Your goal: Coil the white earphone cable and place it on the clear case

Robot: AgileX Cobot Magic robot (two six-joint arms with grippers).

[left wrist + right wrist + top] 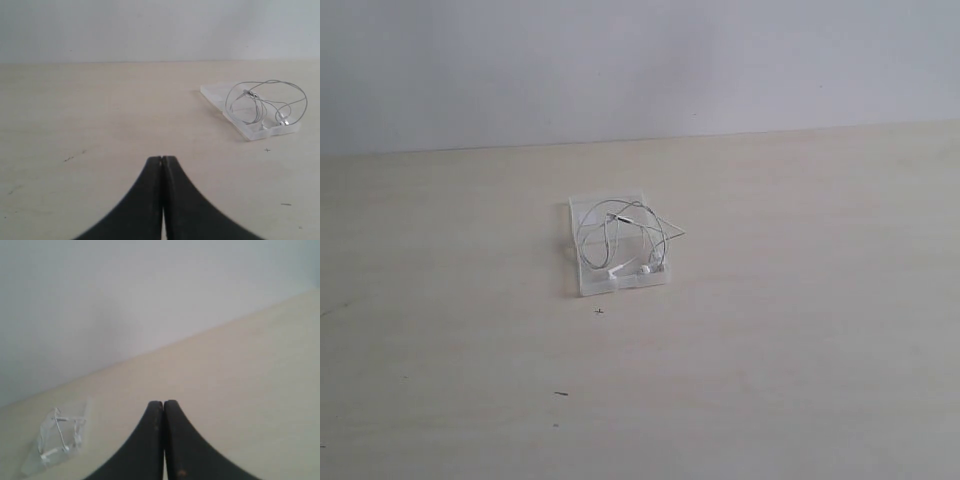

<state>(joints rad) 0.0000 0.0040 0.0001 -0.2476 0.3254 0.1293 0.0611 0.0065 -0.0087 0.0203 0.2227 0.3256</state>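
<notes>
The clear case [582, 212] lies flat near the middle of the table. On top of it rests the white earphone cable [640, 235] in loose loops, its earbuds near the case's front edge and one loop hanging past the right side. Neither arm shows in the exterior view. In the left wrist view my left gripper [162, 158] is shut and empty, well short of the case [212, 93] and the cable [265, 102]. My right gripper [163, 402] is also shut and empty, far from the case [80, 412] and cable [55, 437].
The pale wooden table [800, 330] stretches wide on every side of the case. A few tiny dark specks [599, 312] lie in front of it. A plain white wall [640, 60] rises behind the table's far edge.
</notes>
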